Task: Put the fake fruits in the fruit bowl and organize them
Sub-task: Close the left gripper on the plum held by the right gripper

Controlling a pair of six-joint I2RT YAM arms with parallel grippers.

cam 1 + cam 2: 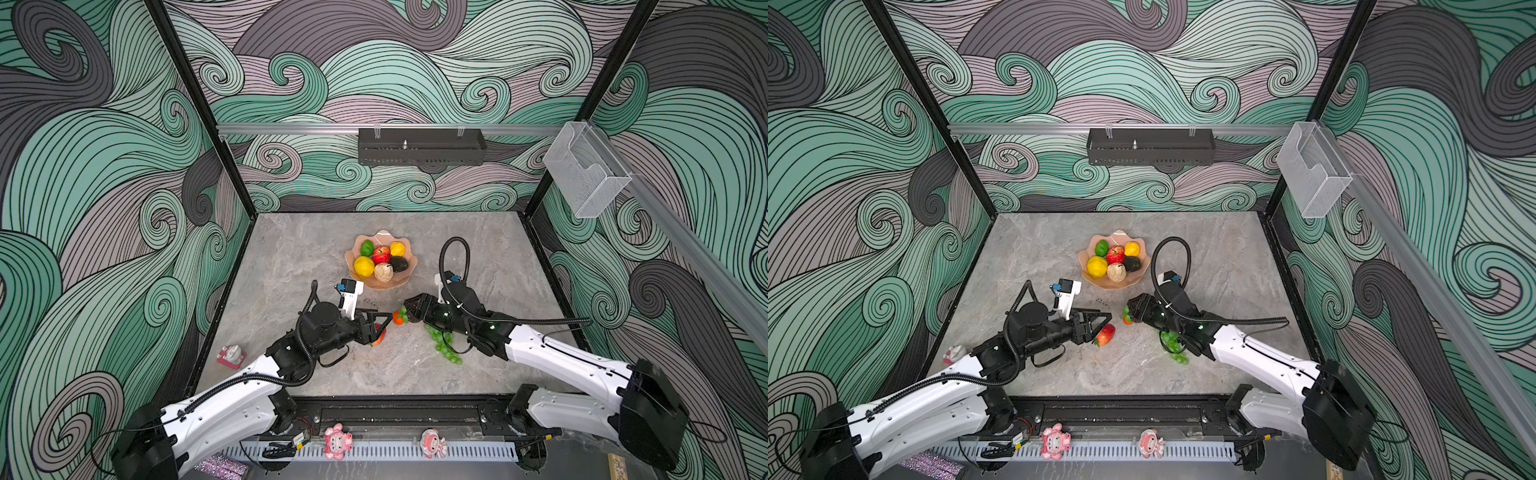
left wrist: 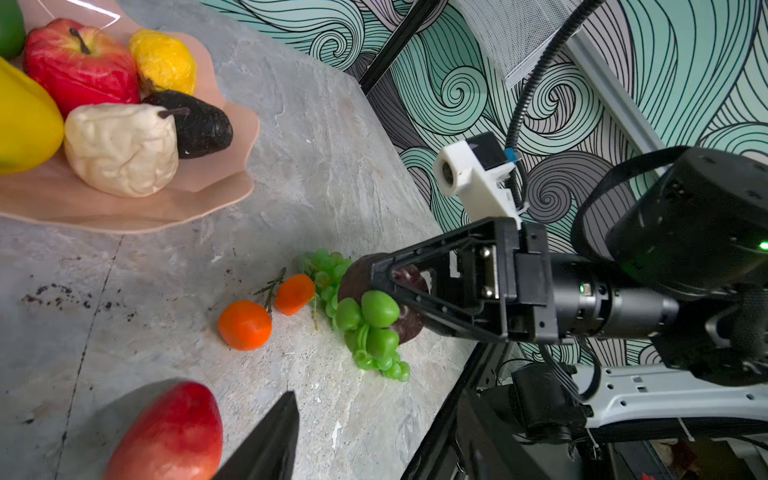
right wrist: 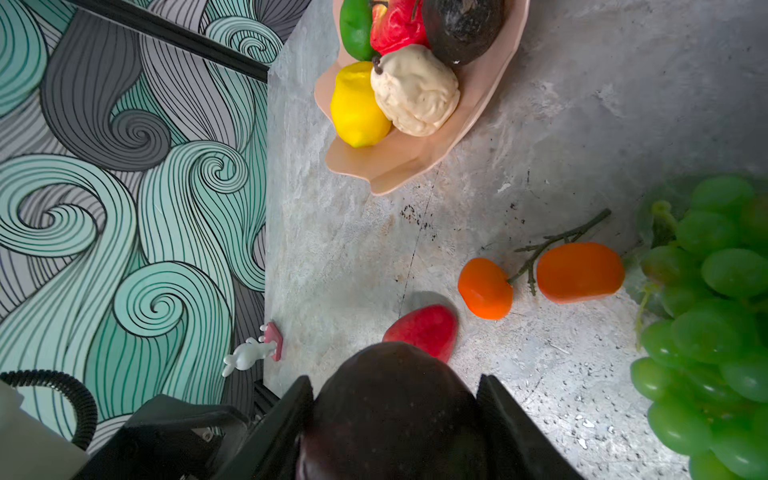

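Currently: fruit bowl (image 1: pixel 390 284), mid-table (image 1: pixel 457 249), holds six fruits (image 1: pixel 381 254). Outstanding on table: red fruit (image 1: pixel 1106 333) under left gripper (image 1: pixel 1102 326), finger closure indeterminate; twig oranges (image 3: pixel 577 272); green grapes (image 3: pixel 715 316); dark fruit (image 3: pixel 390 419) pinched in right gripper (image 1: pixel 409 309), not yet bowled.

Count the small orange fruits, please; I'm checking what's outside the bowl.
2. Both lie on the table outside the bowl, joined by a twig: one orange nearer the red fruit, the other orange beside the green grapes. Others may be hidden.

Bright, even overhead light; soft shadows; wide-angle edge distortion.
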